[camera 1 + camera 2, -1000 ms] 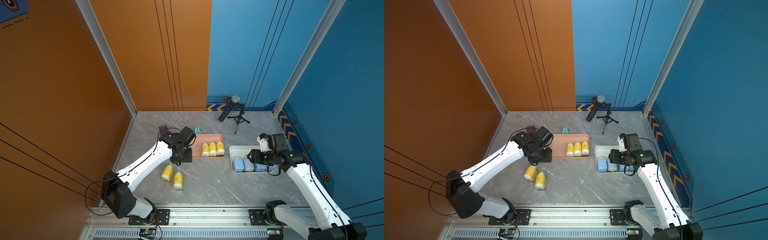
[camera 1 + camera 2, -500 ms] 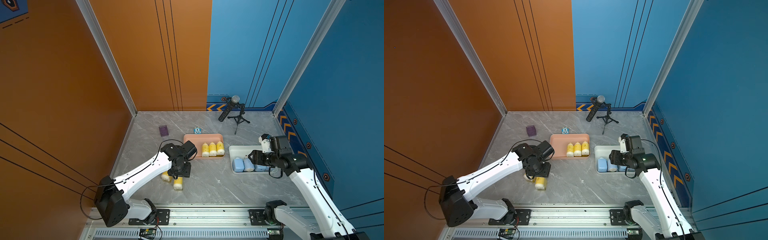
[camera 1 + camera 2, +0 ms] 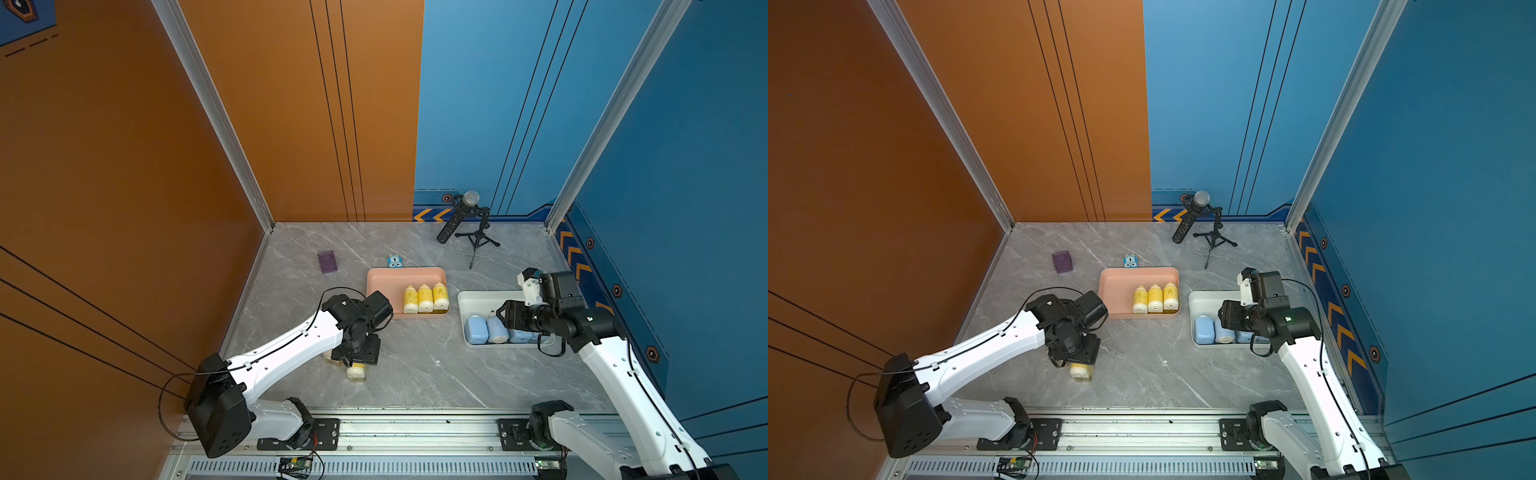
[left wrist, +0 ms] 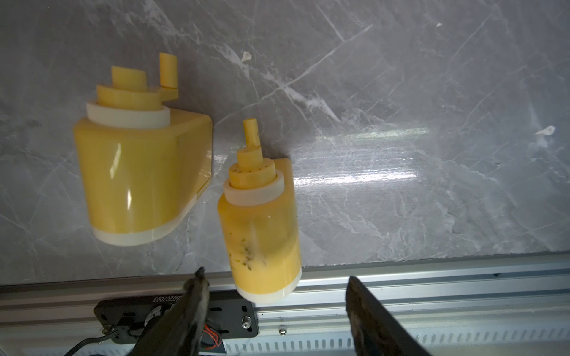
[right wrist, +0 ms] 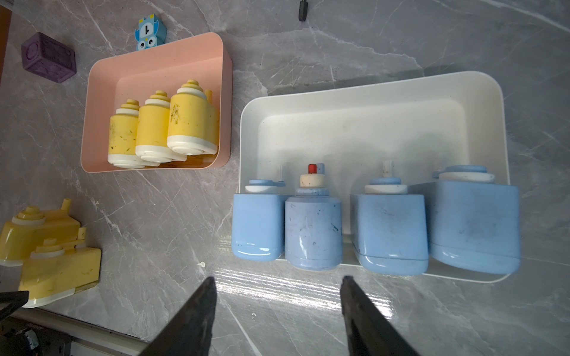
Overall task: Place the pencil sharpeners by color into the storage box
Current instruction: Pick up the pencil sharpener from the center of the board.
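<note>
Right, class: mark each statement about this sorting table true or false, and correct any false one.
1. The pink tray holds three yellow sharpeners. True.
2. The white tray holds only yellow pieces. False: it holds four blue sharpeners.
3. Two loose yellow sharpeners lie on the table, outside both trays. True.
4. The right gripper grips a blue sharpener. False: its jaws stand open, empty.
5. The purple cube sits inside the pink tray. False: it stands on the table, apart from it.

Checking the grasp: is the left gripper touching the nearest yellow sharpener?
Apart. The left wrist view shows the left gripper open, with gaps between both fingers and the yellow sharpener.
</note>
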